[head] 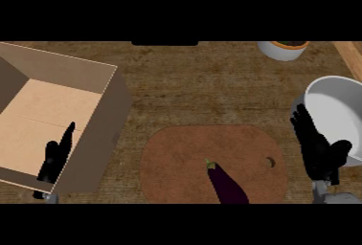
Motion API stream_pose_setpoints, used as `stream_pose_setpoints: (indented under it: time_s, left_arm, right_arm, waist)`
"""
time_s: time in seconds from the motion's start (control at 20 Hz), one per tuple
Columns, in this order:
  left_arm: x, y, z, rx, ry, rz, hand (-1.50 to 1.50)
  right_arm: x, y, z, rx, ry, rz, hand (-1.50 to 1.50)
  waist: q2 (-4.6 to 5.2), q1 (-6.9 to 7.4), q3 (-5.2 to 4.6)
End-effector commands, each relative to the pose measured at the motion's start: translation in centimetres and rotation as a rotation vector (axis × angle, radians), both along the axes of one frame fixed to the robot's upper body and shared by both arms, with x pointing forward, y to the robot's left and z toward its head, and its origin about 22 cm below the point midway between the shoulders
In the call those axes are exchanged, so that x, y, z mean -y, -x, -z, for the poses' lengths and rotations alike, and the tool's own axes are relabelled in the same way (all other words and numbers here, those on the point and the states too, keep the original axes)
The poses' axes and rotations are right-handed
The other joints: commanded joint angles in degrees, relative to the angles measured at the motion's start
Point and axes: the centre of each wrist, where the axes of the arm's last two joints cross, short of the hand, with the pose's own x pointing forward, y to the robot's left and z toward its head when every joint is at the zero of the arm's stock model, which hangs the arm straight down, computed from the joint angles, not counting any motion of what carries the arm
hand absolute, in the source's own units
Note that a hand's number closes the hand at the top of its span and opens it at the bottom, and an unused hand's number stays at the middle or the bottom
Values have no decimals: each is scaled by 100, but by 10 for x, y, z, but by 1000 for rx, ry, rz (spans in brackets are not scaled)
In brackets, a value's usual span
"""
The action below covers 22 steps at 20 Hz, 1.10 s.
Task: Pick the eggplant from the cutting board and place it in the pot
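– How do the hands stand?
– The right hand [320, 150] is upright at the counter's [205, 91] right edge, fingers straight and apart, holding nothing, against the pot's [339, 115] near rim. The left hand [55, 155] is at the left edge, fingers straight, over the box's [63, 115] near corner.
– And the eggplant?
– The eggplant [228, 184] lies on the board's [212, 162] near edge, slim, glossy dark purple, green stem pointing away. The board is a rounded brown slab with a hole near its right edge. The pot is smooth, white, round; the box is matte cardboard, open.
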Motion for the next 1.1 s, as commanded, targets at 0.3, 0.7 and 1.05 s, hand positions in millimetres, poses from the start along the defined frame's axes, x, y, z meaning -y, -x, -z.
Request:
stream_pose_setpoints:
  time_s: [0.3, 0.7, 1.05]
  left_arm:
    - [60, -47, -73, 374, 156, 225, 0]
    - [74, -81, -124, 558, 282, 249, 0]
    - [60, -80, -131, 551, 272, 223, 0]
  right_arm:
    - [-86, -65, -132, 408, 296, -925, 150]
    - [-80, -98, -153, 507, 198, -1506, -150]
    - [-78, -118, -192, 512, 519, -1712, -150]
  waist:
    - [-288, 923, -155]
    - [222, 498, 13]
    - [127, 366, -5]
